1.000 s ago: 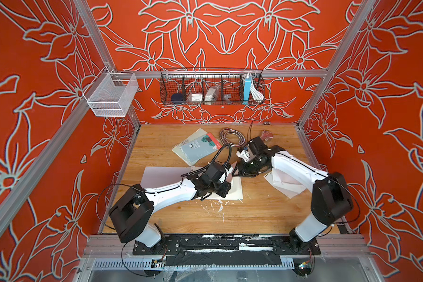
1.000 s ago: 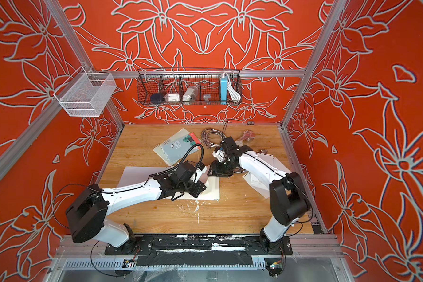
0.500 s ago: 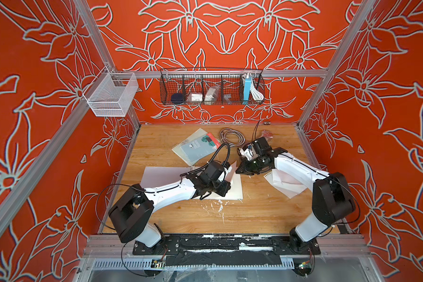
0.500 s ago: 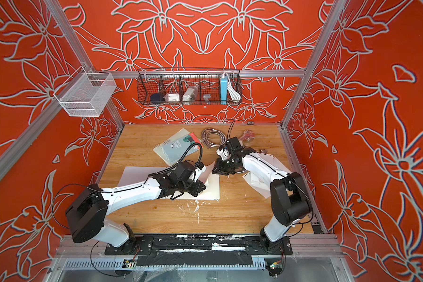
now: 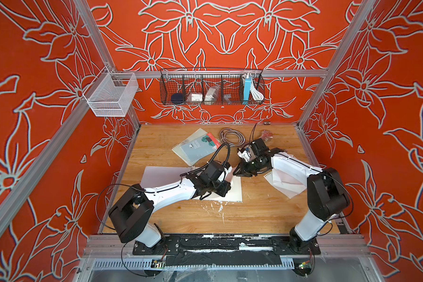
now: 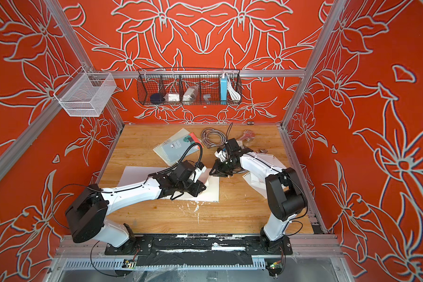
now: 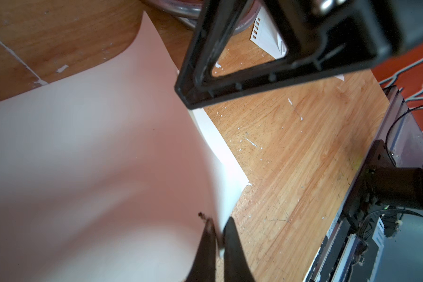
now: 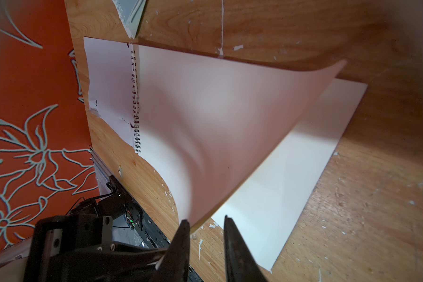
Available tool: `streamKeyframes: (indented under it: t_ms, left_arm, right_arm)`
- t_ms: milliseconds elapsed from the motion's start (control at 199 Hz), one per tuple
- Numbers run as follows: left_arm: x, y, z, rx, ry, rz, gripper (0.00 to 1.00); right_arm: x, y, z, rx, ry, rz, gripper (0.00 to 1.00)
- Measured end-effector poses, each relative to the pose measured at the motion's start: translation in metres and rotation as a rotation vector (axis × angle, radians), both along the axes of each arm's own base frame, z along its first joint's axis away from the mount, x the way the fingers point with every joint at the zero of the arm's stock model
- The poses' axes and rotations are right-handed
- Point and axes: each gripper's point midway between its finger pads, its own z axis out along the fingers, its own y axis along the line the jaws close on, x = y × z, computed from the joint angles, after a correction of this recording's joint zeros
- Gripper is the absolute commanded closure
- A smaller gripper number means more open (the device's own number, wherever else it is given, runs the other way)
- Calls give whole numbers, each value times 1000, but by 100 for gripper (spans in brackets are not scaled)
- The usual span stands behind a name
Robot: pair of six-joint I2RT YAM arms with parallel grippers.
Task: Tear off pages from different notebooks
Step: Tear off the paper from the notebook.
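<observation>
An open spiral notebook [image 5: 236,193] lies in the middle of the table with blank white pages. Its top page [image 7: 95,146] curls up off the page beneath, still bound at the spiral [image 8: 136,97]. My left gripper [image 7: 219,224] is shut on this page's free edge, above the notebook in both top views [image 5: 228,187] [image 6: 204,187]. My right gripper [image 8: 205,219] stands open by the same edge. In both top views it [image 5: 234,173] [image 6: 210,173] sits just beyond the left gripper. A light blue notebook [image 5: 198,146] lies behind. Torn pages [image 5: 286,180] lie under the right arm.
A coiled metal hose [image 5: 231,136] and a small pinkish item [image 5: 266,134] lie at the back of the table. A black wire basket [image 5: 211,88] hangs on the back wall and a white mesh basket [image 5: 110,97] on the left. Paper scraps [image 5: 220,207] dot the wood.
My right gripper has come a little leftward and nearer, toward the page's free edge, and its jaws have narrowed. The left gripper has kept its hold on the page.
</observation>
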Motion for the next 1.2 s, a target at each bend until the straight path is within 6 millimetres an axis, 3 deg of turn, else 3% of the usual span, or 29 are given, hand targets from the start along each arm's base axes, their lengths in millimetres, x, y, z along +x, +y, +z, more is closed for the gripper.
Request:
streamKeyframes:
  t_ms: [226, 386, 617, 823, 983, 1204]
  left_arm:
    - [-2, -1, 0, -7, 7, -9, 100]
    - [-2, -1, 0, -7, 7, -8, 100]
    - [8, 2, 4, -66, 32, 30, 100]
    - [22, 20, 2, -195, 132, 97, 100]
    - [14, 13, 9, -258, 176, 45, 100]
    - [9, 8, 10, -292, 209, 13, 100]
  right_arm:
    - [-2, 14, 5, 22, -7, 36, 76]
    - [-4, 22, 14, 45, -20, 67, 68]
    - [-13, 19, 19, 27, -2, 111, 58]
    - [-21, 16, 34, 45, -25, 135, 58]
    - [-23, 20, 49, 103, -56, 151, 58]
    - [-25, 23, 47, 128, -30, 162, 59]
